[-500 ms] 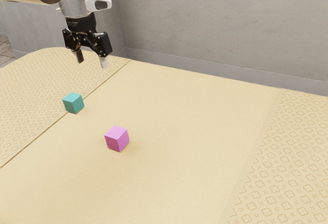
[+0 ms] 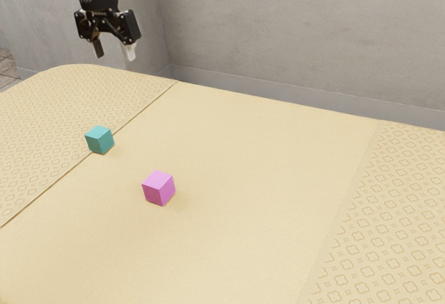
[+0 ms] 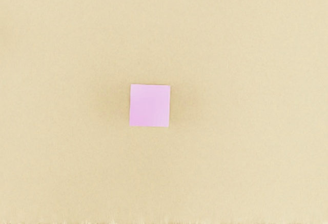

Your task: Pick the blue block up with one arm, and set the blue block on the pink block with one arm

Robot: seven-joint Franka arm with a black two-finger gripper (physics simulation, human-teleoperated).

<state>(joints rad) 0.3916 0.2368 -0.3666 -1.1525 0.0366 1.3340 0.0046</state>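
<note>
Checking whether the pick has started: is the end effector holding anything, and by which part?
Nothing is held. The end effector hangs open high above the table; the blue block lies on it, untouched.

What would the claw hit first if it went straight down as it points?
Probably the pink block, which sits nearly centred in the wrist view. The open claw hangs high with nothing in between. Depth is unclear, so it may land on the table beside it.

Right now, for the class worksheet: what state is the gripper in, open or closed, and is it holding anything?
Gripper: open, holding nothing.
</note>
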